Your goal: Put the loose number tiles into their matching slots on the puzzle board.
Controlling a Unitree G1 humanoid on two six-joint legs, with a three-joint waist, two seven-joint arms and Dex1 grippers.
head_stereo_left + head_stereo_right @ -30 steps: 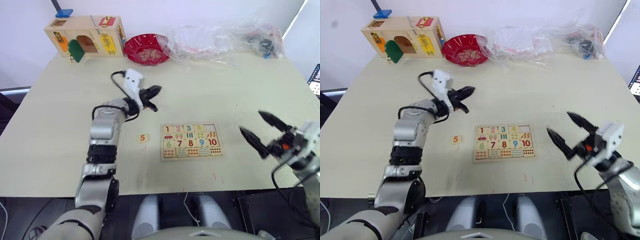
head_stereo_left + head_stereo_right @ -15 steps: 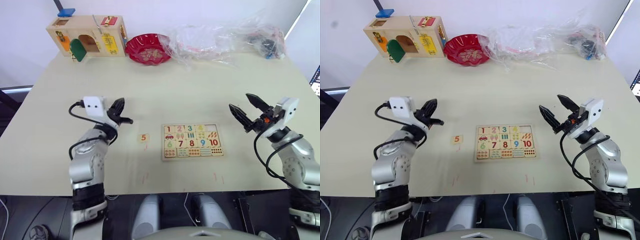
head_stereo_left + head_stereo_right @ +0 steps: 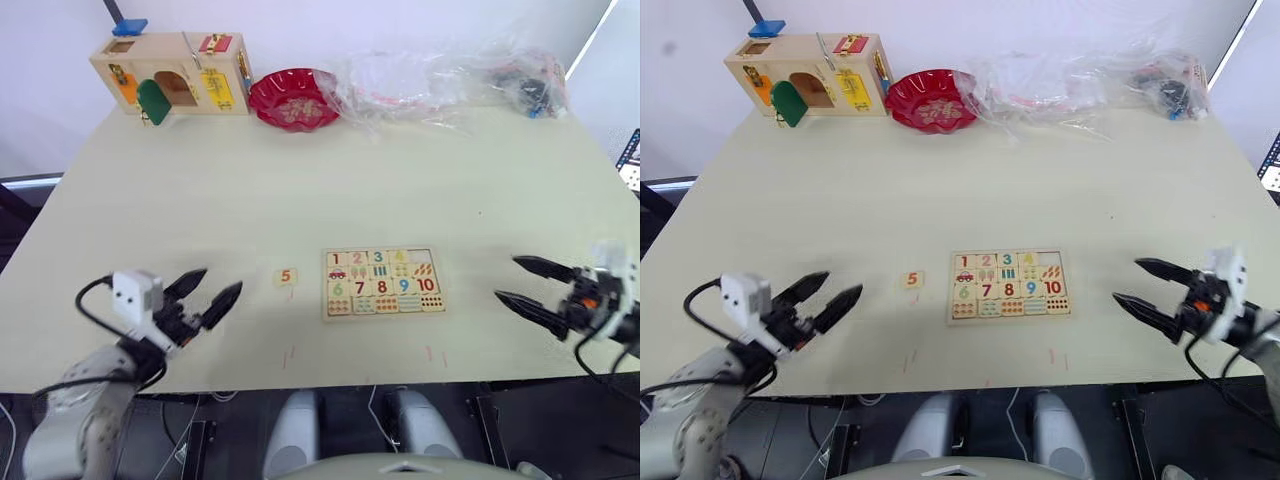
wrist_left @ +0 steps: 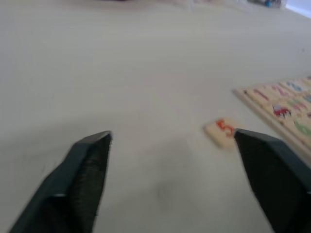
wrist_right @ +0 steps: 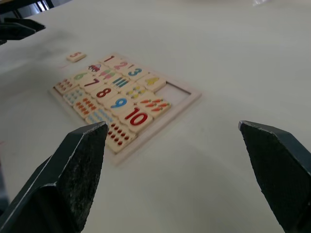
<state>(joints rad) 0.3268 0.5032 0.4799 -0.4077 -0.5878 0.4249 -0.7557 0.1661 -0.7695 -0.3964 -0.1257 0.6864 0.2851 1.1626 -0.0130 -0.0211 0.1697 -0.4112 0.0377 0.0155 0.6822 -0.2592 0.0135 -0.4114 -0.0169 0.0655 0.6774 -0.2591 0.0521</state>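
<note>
Left eye view: on the table, the board sits where it was, tiles 1 to 4 seated and the slot at the top row's right end bare. Both arms have pulled back toward the near edge since half a second ago; the left gripper and right gripper hover open, holding nothing. Tile 5 lies unmoved just left of the board

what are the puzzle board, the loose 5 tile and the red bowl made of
Puzzle board: looks like pale wood, matte, with printed numerals. Loose 5 tile: the same pale wood, orange print. Red bowl: probably plastic, given its glossy, patterned surface and scalloped rim, though that is uncertain.
</note>
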